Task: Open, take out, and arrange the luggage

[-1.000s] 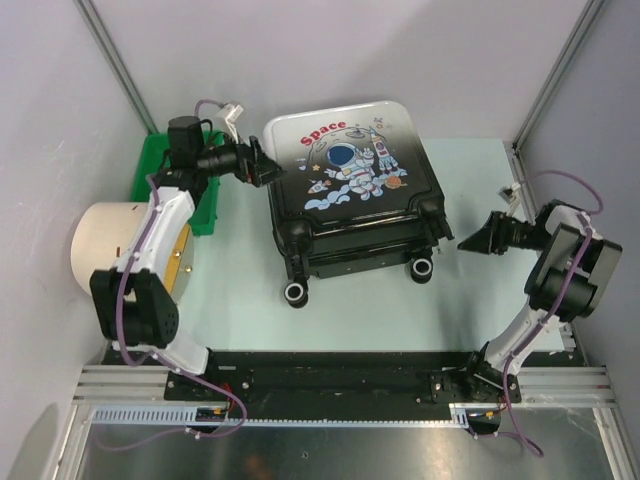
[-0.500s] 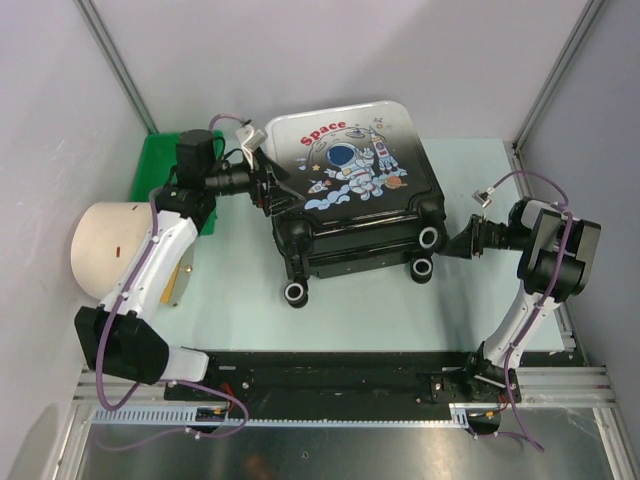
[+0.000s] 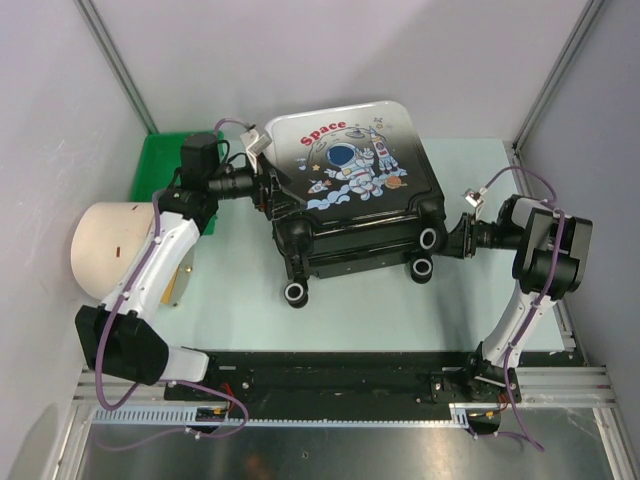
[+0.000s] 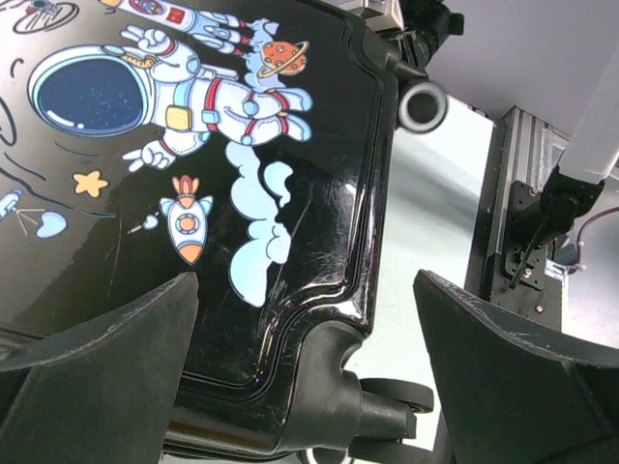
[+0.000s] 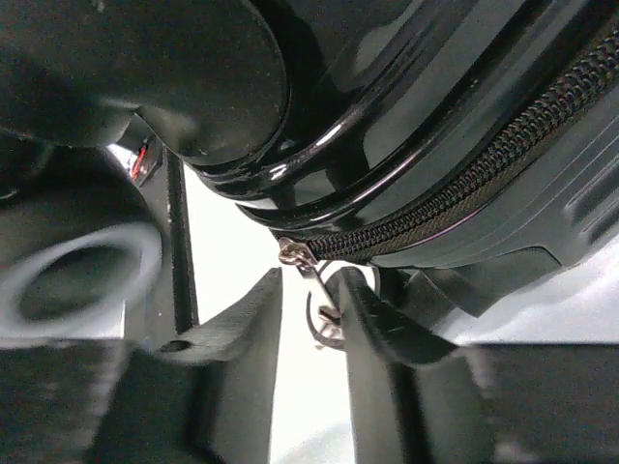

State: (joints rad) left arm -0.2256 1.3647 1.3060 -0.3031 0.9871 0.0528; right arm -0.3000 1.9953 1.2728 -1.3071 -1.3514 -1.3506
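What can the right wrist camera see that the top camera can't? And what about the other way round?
Only the right wrist view: the zipper teeth and the small zipper pull hanging between the right fingers. Only the top view: the astronaut picture, green tray, cream cylinder and left arm. Both: the black suitcase and a wheel.

Your left gripper (image 4: 305,290) had its two dark fingers (image 4: 106,367) spread wide across the bottom of the view. Beyond them lay the suitcase (image 4: 319,193), its glossy black shell printed with an astronaut (image 4: 145,97) (plus a small rocket and pale blue clouds). One wheel (image 4: 423,104) showed at its upper corner, beside the pale table (image 4: 426,213).
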